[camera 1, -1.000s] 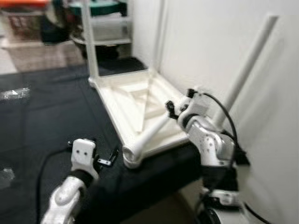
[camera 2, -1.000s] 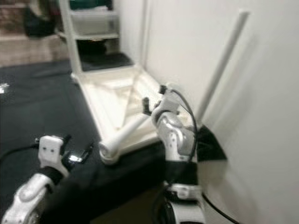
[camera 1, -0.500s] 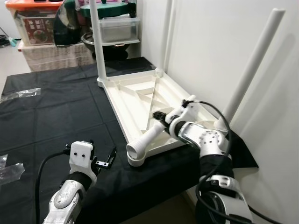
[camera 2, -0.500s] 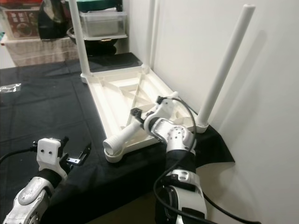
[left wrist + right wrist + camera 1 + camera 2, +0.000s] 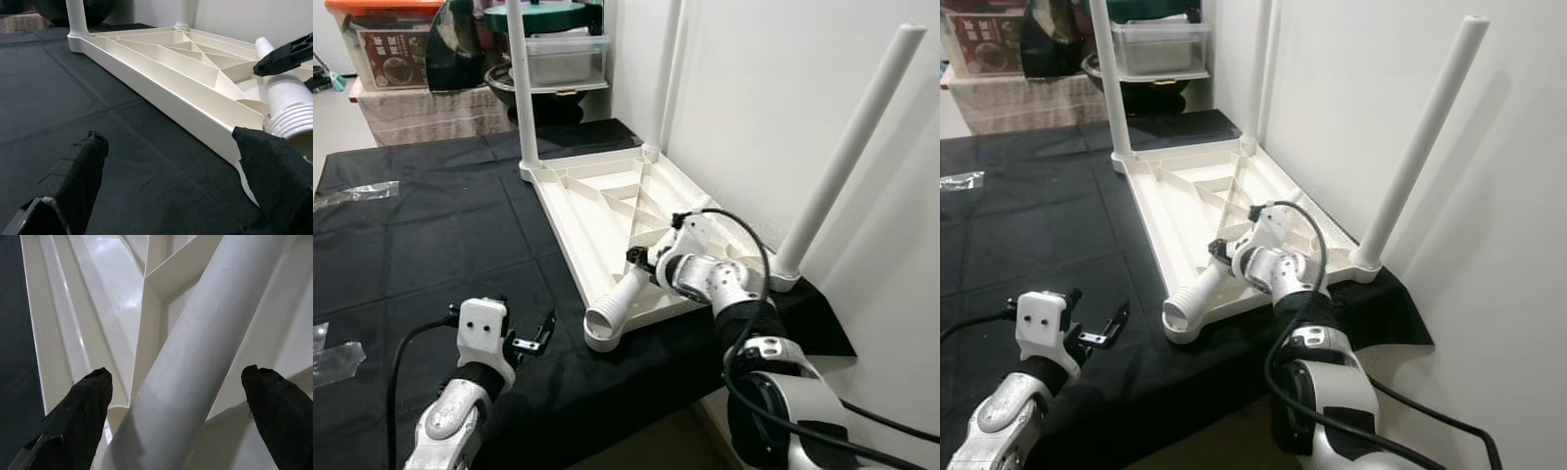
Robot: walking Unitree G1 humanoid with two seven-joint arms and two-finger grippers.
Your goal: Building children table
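Left eye view: left gripper (image 5: 540,329) hovers low over the black-clothed worktop (image 5: 421,235) near its front edge, fingers spread, holding nothing. Just to its right, the upturned white table top (image 5: 607,211) lies along the worktop's right edge, 3 legs standing upright at its corners. Loose 4th leg (image 5: 619,304) lies tilted at the near corner socket. Right gripper (image 5: 646,262) straddles this leg, fingers (image 5: 73,413) spread either side, contact unclear.

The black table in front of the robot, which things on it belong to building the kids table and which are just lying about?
For the job:
- upturned white tabletop
- loose leg
- 3 upright legs

Lying about:
- plastic wrap
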